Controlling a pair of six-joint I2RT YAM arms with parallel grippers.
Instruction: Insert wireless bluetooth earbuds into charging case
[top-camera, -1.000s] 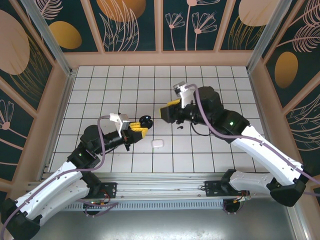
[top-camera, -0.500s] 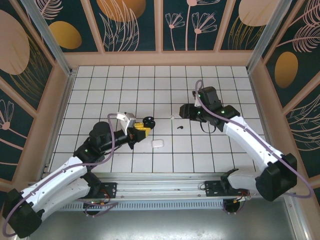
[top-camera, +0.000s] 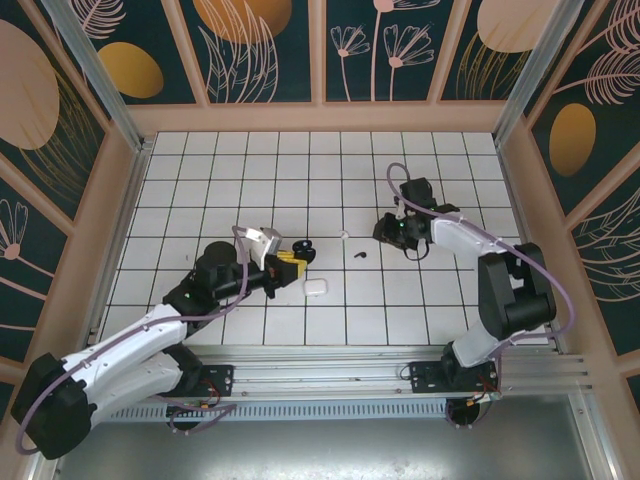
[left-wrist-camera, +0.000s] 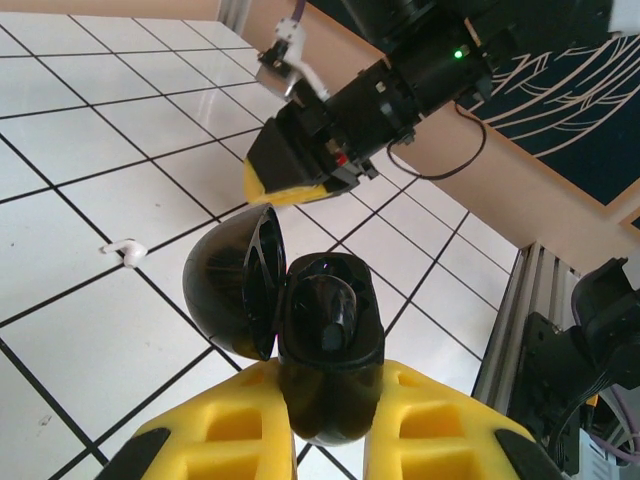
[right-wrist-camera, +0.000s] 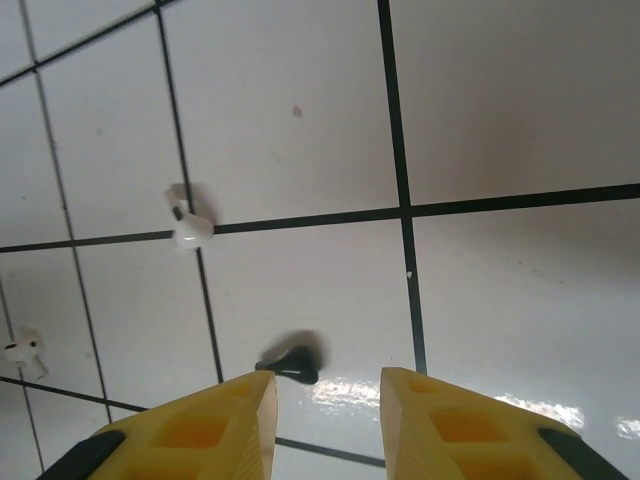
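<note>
My left gripper (left-wrist-camera: 330, 375) (top-camera: 288, 262) is shut on the black charging case (left-wrist-camera: 332, 340) (top-camera: 300, 248). The case's lid (left-wrist-camera: 232, 290) hangs open to the left, and one black earbud (left-wrist-camera: 337, 305) sits in a well. A second black earbud (right-wrist-camera: 292, 366) (top-camera: 360, 254) lies on the tiles just ahead of my right gripper (right-wrist-camera: 328, 400) (top-camera: 383, 230), off its left fingertip. That gripper is open and holds nothing. A white earbud (right-wrist-camera: 188, 230) (top-camera: 343, 235) lies farther on. Another white earbud (right-wrist-camera: 22, 350) is at the left edge of the right wrist view.
A closed white charging case (top-camera: 314, 287) lies on the tiles just right of my left gripper. The tiled floor (top-camera: 250, 180) is boxed in by wooden walls (top-camera: 320, 118). A metal rail (top-camera: 330, 362) runs along the near edge.
My right arm has pulled back to the right and dropped low over the tiles, its jaws narrowing. My left gripper has carried the black case slightly right.
</note>
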